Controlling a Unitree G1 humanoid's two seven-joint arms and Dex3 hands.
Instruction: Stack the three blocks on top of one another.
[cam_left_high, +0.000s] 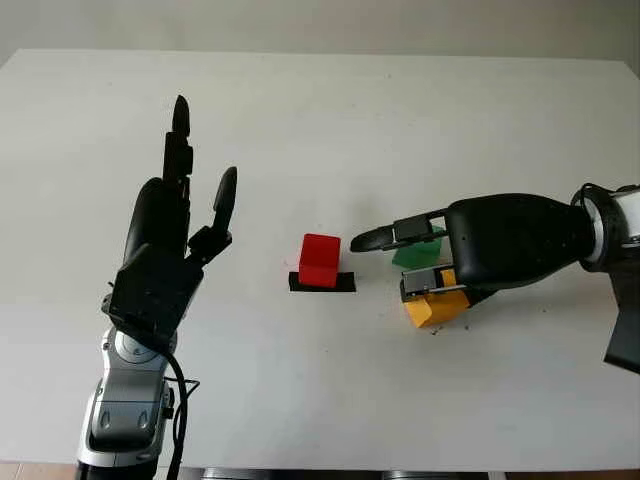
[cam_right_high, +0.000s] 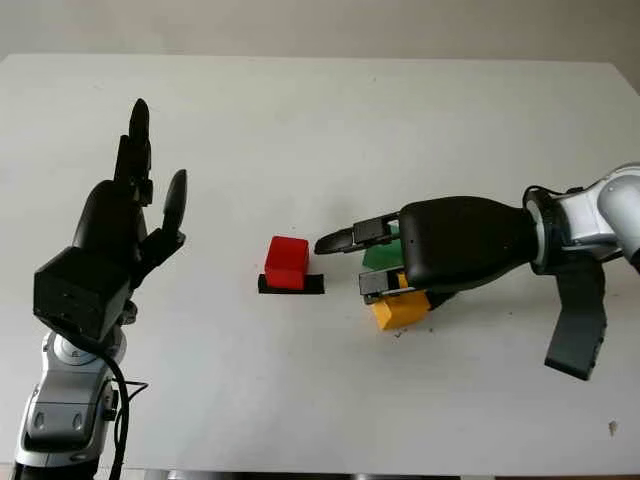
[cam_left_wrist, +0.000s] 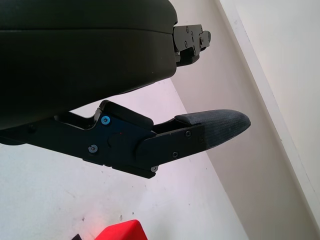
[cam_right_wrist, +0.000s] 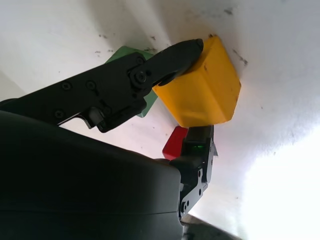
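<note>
Right hand (cam_left_high: 425, 262) clamps its fingers on the yellow block (cam_left_high: 436, 308), needing a lift onto red block (cam_left_high: 320, 260); left hand (cam_left_high: 170, 240) waits open at left.

Both hands are shelled in glossy black plastic. The left hand (cam_left_high: 165, 240) is carried on a silver-grey forearm trailed by a black cable (screw heads are seen at the finger joints). The right hand (cam_right_high: 450, 245) is joined to a silver wrist.
</note>
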